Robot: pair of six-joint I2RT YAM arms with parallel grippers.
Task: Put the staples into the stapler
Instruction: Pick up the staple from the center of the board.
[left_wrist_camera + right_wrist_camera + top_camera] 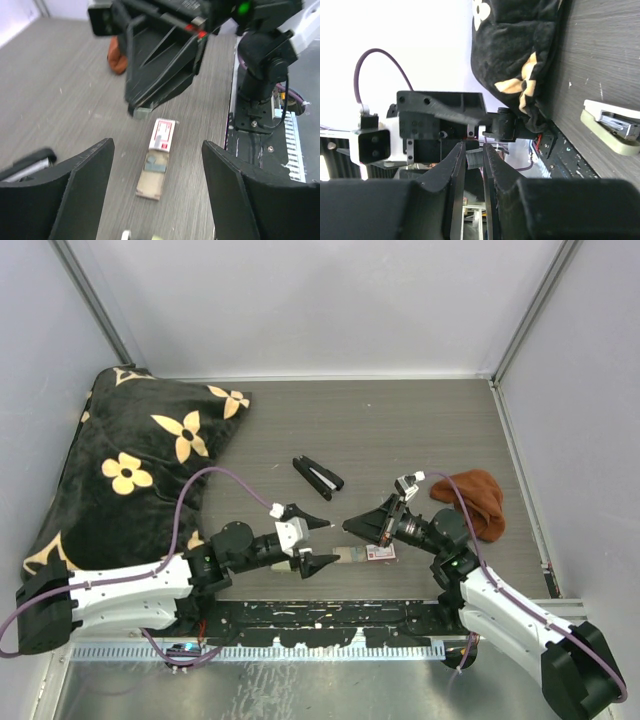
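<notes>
**Mia:** What is the biggest thing here?

**Ben:** The grey table (400,430). After that comes the black pillow (130,470) with yellow flowers. It lies at 9 o'clock on the table.

**Mia:** And the two arms?

**Ben:** The left gripper (325,542) is at 6 o'clock, with its fingers spread wide and nothing in them. The right gripper (350,528) points at it from 3 o'clock. Its fingers are pressed close and pinch the staples (141,112), a tiny grey block.

**Mia:** Can you see the staples from the top?

**Ben:** No, they are too small there (the two wrist cameras show them). They sit right at the tips of the right gripper.

**Mia:** What else is there?

**Ben:** A brown cloth (478,498) lies at 3 o'clock. The black stapler (318,476) lies open near the middle. It is at 11 o'clock from the right gripper's tips and not touching them. The little red-and-white box (380,553) lies flat at 5 o'clock from those tips. Its tray (350,555) is slid out toward the left gripper.
</notes>
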